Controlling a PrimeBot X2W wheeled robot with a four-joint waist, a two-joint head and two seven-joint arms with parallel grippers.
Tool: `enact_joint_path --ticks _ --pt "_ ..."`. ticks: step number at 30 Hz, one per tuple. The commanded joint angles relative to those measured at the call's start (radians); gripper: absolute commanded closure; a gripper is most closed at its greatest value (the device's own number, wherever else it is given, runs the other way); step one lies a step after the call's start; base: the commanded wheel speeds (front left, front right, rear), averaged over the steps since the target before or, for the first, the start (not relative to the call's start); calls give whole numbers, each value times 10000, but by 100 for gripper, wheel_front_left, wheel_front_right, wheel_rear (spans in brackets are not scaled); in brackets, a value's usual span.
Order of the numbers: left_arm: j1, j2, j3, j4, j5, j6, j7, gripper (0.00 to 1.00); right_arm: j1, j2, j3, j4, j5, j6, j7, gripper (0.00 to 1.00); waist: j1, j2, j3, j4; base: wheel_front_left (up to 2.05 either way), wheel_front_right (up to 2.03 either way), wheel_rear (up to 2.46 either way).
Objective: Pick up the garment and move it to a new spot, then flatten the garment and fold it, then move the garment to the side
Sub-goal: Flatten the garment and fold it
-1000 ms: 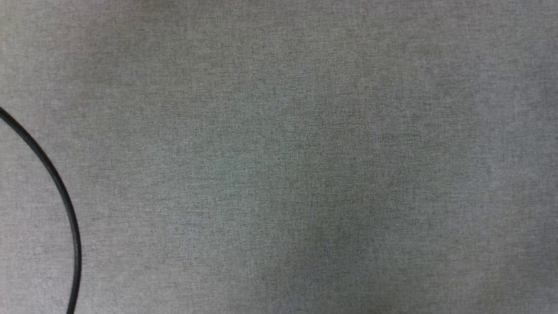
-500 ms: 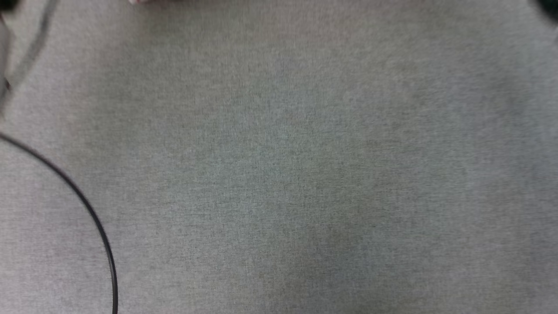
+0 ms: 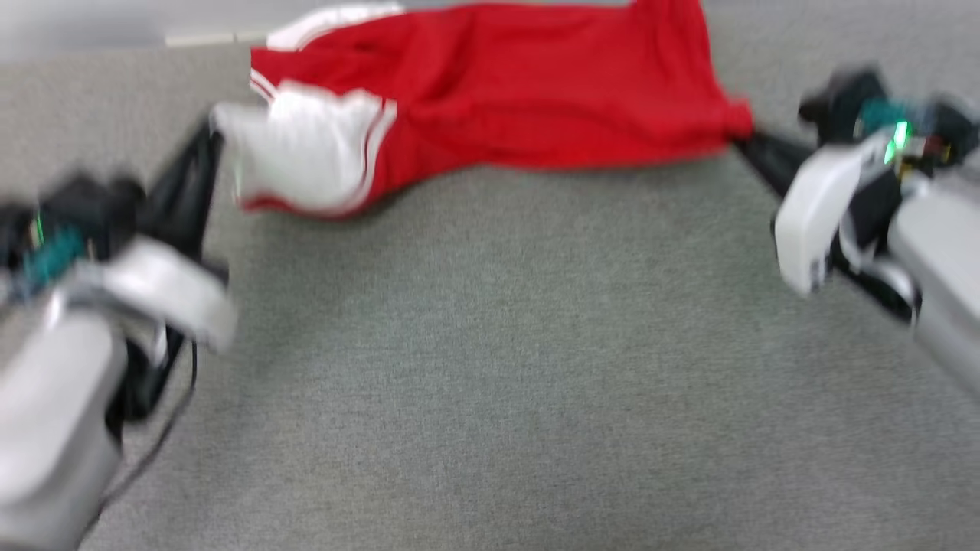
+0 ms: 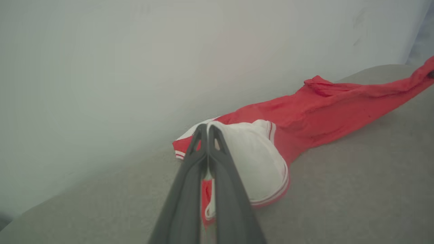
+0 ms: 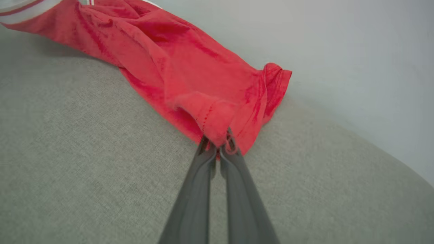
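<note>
Where the garment (image 3: 536, 92) lies: I read it at the far edge of the grey tabletop (image 3: 490, 367), drawn out sideways between both arms, its red body rumpled and no print showing.
Left gripper (image 3: 213, 139): jaws pressed together on the white sleeve (image 4: 257, 159), with cloth showing between the fingers.
Right gripper (image 5: 218, 140): jaws closed on the red hem corner (image 5: 217, 118), which bunches over the tips.
Wall (image 4: 135, 67): pale, just behind the garment.
Cable (image 3: 153, 451): thin and dark, on the tabletop beneath my left forearm (image 3: 53, 428), well apart from the garment.
Head view: blurred; I cannot tell fine detail.
</note>
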Motion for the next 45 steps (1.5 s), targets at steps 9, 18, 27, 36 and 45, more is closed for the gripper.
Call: enact_joint_path --ticks 9,18,27,36,45 --pt "4307 855 -203 -2314 -932 1415 247 100 2385 -932 569 -625 560 -7 -349 100 1 -1 -1396 -180 0 0 0" --pt "7286 918 -346 -3532 -1816 2570 221 100 4707 -1925 606 -1498 834 -7 -461 100 1 -1 -2346 -49 0 0 0" --pt "9026 508 -663 -3683 -2362 2957 119 100 6697 -2624 -330 -2642 811 -7 -105 100 1 -1 -2812 -75 0 0 0" --pt "8593 468 -618 -3614 -1923 2805 36 100 7630 -2501 -2019 -3508 356 -7 439 100 1 -1 -2778 -27 0 0 0" --pt "6199 919 -189 -3533 -1160 2329 444 100 7597 -2045 -4055 -4278 -387 -7 1005 100 1 -1 -2268 -97 0 0 0"
